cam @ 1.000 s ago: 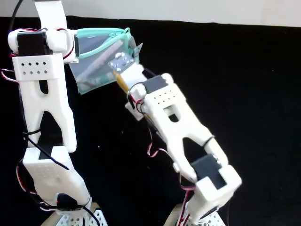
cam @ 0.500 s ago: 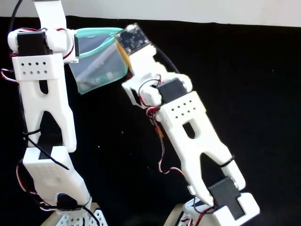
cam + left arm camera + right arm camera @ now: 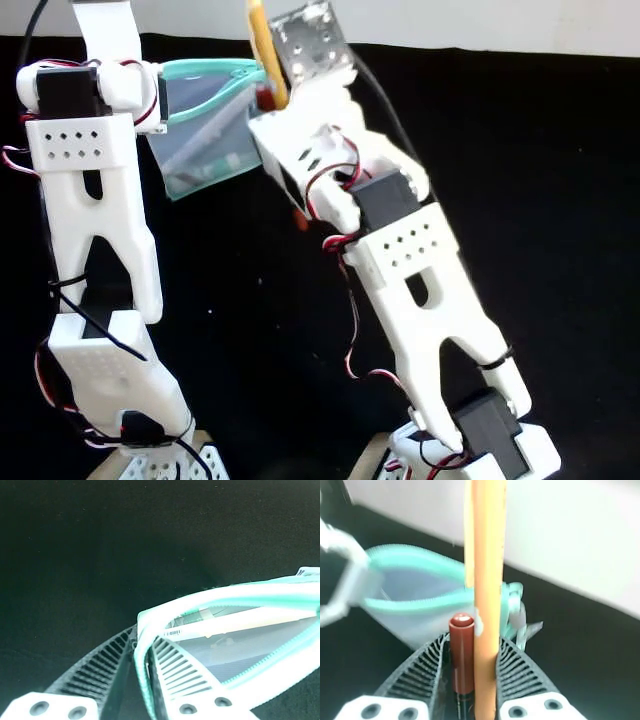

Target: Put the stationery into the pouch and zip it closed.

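A clear pouch [image 3: 207,135] with a teal zipper rim hangs off the table at the back left, its mouth open. My left gripper [image 3: 168,95] is shut on its rim; in the left wrist view my gripper [image 3: 142,680] pinches the teal edge, and a white stick lies inside the pouch [image 3: 250,630]. My right gripper [image 3: 270,98] is raised beside the pouch mouth. It is shut on an orange pencil [image 3: 263,45] that stands upright and on a dark red pen [image 3: 265,98]. The right wrist view shows the pencil [image 3: 487,580] and pen [image 3: 461,645] between the right gripper's fingers [image 3: 470,665], with the pouch [image 3: 410,595] just beyond.
A black cloth [image 3: 540,180] covers the table, with open room on the right side. A white wall [image 3: 480,25] runs along the back edge. Both arm bases stand at the near edge.
My right arm has lifted and stretched toward the back, carrying the pencil and pen up from low beside the pouch to level with its mouth. The left arm and pouch kept still.
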You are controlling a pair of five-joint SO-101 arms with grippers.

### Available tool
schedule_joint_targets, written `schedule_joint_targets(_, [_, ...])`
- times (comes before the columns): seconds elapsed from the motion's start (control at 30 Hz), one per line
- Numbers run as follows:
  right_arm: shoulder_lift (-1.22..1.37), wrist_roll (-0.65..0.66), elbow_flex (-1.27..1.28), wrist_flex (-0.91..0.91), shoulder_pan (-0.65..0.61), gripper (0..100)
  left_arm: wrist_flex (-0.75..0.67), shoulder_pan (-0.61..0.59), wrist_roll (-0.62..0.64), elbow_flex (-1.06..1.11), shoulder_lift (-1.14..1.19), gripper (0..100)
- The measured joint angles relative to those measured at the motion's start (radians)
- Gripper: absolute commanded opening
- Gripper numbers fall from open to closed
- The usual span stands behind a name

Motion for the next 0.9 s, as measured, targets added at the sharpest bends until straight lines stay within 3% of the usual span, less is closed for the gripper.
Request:
schedule_joint_targets(0.3, [0.005,0.0,-0.229,-0.034,-0.002,0.7,0.0,0.017,0.0,0.0,0.002,1])
schedule_joint_targets(0.9, [0.394,-0.003,-0.856,-0.052,-0.068,0.7,0.0,0.017,0.0,0.0,0.003,1])
